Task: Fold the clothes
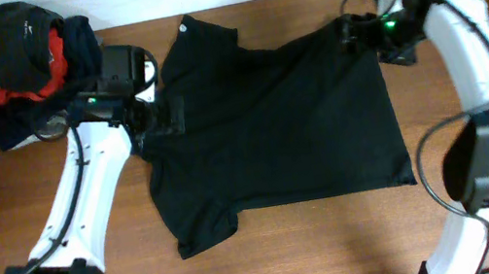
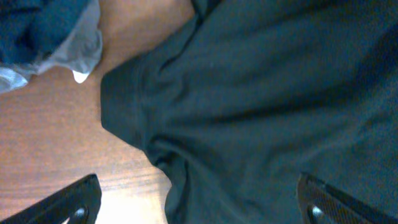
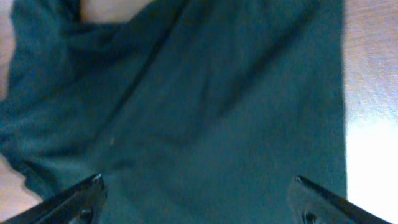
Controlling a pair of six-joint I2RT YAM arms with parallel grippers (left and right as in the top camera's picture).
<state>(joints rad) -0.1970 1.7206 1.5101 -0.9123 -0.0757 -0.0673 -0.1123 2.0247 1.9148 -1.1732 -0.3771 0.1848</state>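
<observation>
Left hand [image 2: 199, 202]: my two fingers are spread wide, pinching nothing, just over the shirt's left edge.
Right hand [image 3: 196, 202]: my fingers are spread wide here as well, pinching nothing, over the shirt's far right corner.
Shirt: the soft plain black short-sleeved T-shirt [image 1: 273, 132] lies spread out and a bit wrinkled in the middle of the brown wooden surface [image 1: 341, 250], between my two arms.
Pile: a heap of black, red and navy clothes [image 1: 17, 65] sits in the far left corner.

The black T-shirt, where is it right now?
Overhead, the black T-shirt lies spread centrally on the table, right of the clothes pile in the far-left corner.
</observation>
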